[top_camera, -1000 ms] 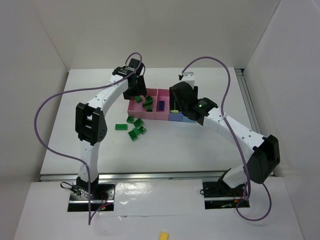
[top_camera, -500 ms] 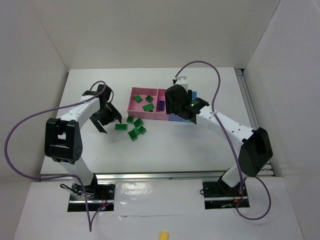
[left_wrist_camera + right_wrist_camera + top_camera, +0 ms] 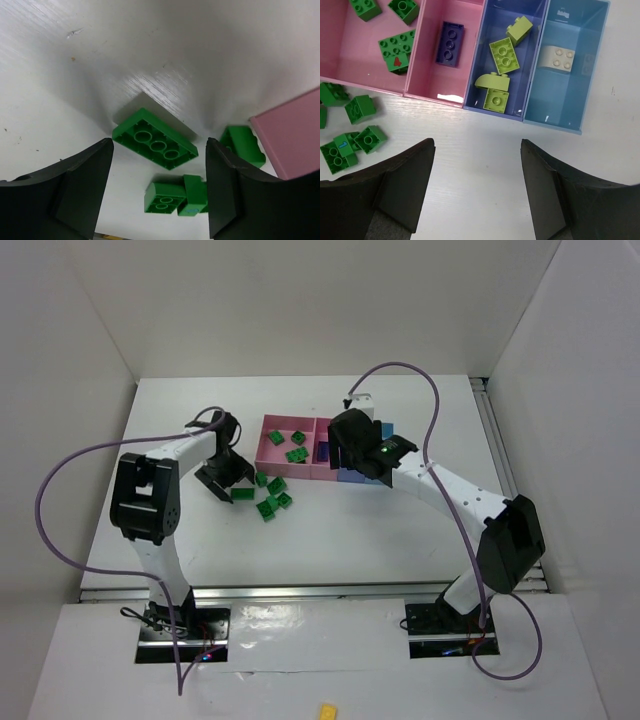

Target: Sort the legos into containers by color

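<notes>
My left gripper is open and low over the loose green legos on the white table, left of the containers. In the left wrist view its jaws straddle an upside-down flat green brick and a smaller green pair. My right gripper is open and empty above the tray. Below it the pink compartment holds green bricks, the second pink one a dark purple brick, the blue one yellow-green bricks, the light-blue one a beige brick.
A pink tray wall stands right of the left gripper, with another green brick beside it. More green bricks lie left of the right gripper. A lone yellow brick lies off the table by the arm bases.
My left gripper has left the pink compartment, swung out to the left, and come back down over the loose green bricks. My right gripper shifted slightly left, then held still.
</notes>
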Controlling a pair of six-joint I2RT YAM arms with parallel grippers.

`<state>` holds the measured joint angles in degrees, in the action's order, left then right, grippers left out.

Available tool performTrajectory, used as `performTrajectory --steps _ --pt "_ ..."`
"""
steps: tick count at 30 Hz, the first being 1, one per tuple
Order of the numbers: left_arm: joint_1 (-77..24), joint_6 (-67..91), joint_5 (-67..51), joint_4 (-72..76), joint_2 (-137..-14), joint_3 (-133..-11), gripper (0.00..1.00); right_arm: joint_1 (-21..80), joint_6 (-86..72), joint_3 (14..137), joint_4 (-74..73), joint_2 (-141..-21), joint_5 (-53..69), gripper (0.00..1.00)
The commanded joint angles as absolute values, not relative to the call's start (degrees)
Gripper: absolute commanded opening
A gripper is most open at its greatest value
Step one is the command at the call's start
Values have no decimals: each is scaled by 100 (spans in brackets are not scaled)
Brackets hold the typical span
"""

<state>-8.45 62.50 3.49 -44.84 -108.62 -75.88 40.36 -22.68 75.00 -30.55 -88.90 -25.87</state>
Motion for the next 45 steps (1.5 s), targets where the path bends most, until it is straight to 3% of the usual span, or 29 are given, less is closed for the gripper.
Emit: performTrajectory --steps 1,6,10,14,22,27,29,30,31,35,37,41,45 --pt "-896 6626 667 -4588 -10951 -7647 77 4096 -2320 7778 -3050 -8912 -2558 77" --pt "-896 6627 729 -4588 -10837 -7393 60 4096 -2320 7778 -3050 -8964 -2558 77" --pt "-844 6627 782 -4640 -10644 -7233 36 4096 -2320 7726 -3050 -8965 -2558 77" --pt "-782 6251 896 -4763 -10381 -7233 25 4096 -2320 7726 -3050 -9018 -2558 77" --pt "-1264 4800 825 -4597 -9756 -8392 20 4096 -2268 7726 -2997 -9018 -2619 77" --pt "-1468 4448 572 -4597 -10536 -9970 26 4096 -2320 7726 -2997 -9079 -2566 77" --pt "-1547 4377 510 -4684 -11019 -10553 33 4096 -2320 7726 -3058 -9079 -2566 77" --pt "-1547 4377 510 -4798 -11517 -11173 44 4096 -2320 7778 -3059 -9079 -2619 77" --pt "-1547 4299 458 -5086 -11757 -11484 65 4096 -2320 7778 -3111 -9027 -2697 77" --pt "-1600 4298 667 -5607 -12103 -12191 89 4096 -2320 7726 -3182 -8868 -2803 77" --pt "-1600 4359 921 -5520 -11605 -11639 89 4096 -2373 7586 -3182 -8798 -2804 77" --pt "-1652 4195 1124 -5090 -10508 -10102 79 4096 -2373 7585 -3182 -8876 -2664 77" --pt "-1652 3157 773 -3799 -9434 -8160 81 4096 -2373 7637 -3059 -8991 -2558 77"
